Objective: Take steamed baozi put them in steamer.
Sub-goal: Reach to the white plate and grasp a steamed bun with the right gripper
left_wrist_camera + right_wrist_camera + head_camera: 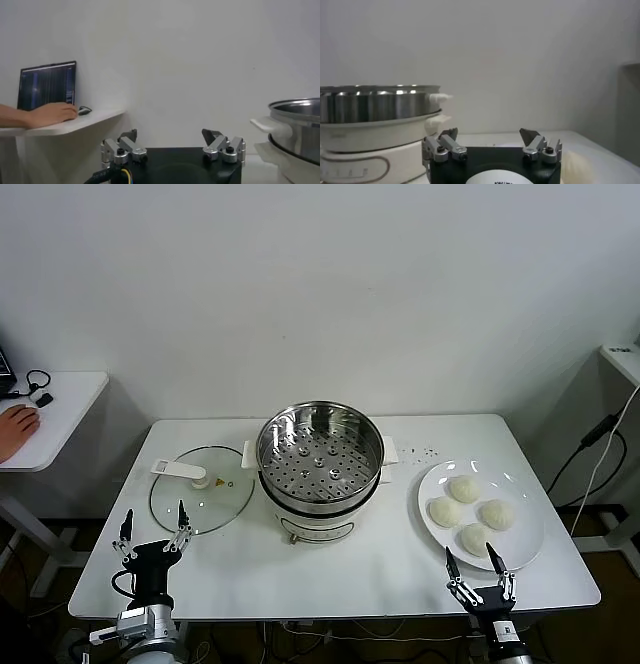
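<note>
Nothing's been moved yet — all four steamed baozi (470, 513) sit on the white plate (525, 546) at the right side of the table (400, 569), clustered near the plate's middle, none touching the rim. The steamer (320, 456) stands mid-table w/ its perforated tray bare, so it's ready to load. The glass lid (200, 502) lies flat just left of the pot, already off, presumably parked there to keep the opening clear and out of the right arm's path.

Right gripper (478, 572) sits at the near table edge, just near of the plate, fingers pointing forward and spread wide, holding nothing. In the right wrist view the two fingertips stand well apart w/ empty space btwn them, and the steamer's steel wall and white handle show farther off. Its spot by the plate makes it the likely arm for the pick, since the buns are on its side.

Left gripper (152, 536) is at the near-left edge, just near of the lid, jaws also open and empty — looks parked. Its wrist view shows the steamer's rim and handle off to one side; a person's hand (15, 424) rests on a side desk (60, 399) by a laptop (47, 85) at far left.

Judgement: start of task, first step is reaching for the nearest bun. Buns are soft, so a gentle squeeze seems wise — pleats could dent.
</note>
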{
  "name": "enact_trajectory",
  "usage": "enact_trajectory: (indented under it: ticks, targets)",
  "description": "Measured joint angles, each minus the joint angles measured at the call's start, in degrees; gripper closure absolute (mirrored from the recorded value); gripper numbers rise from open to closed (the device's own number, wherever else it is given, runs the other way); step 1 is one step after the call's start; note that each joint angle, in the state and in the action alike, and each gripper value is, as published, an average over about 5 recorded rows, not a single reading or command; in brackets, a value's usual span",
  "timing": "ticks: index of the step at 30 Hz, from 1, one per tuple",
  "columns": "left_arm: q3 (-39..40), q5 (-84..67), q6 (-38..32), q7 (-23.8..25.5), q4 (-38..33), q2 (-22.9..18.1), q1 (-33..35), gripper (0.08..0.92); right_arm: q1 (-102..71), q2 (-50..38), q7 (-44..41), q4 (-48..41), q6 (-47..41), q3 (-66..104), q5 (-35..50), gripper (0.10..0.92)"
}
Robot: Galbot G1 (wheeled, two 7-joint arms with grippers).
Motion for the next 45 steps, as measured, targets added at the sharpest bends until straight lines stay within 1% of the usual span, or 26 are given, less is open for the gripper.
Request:
enact_trajectory:
  ticks: [2,14,31,38,45]
  targets:
    - [0.0,0.0,0.0,0.0,0.1,0.0,0.0,0.177,0.3,-0.2,0.2,0.4,-1.0,0.3,0.0,0.203]
    - [0.6,0.4,0.0,0.1,0.4,0.0,-0.4,0.177,7.3,-5.1,-0.1,1.4,-14.1,3.3,-0.1,0.203]
    - [2.1,1.9,-1.2,0.1,0.7,0.0,0.4,0.177,26.8,-18.3,-2.6,-4.0,-31.3,-1.8,-0.8,0.203]
    - [3.0,2.9,-1.9,0.0,1.2,0.0,0.5,0.177,35.5,-26.0,-6.6,-7.1,-37.2,-7.2,-1.5,0.203]
    - [4.1,4.1,-2.8,0.0,1.9,0.0,0.5,0.177,45.2,-34.6,-13.9,-10.8,-41.9,-15.2,-2.7,0.203]
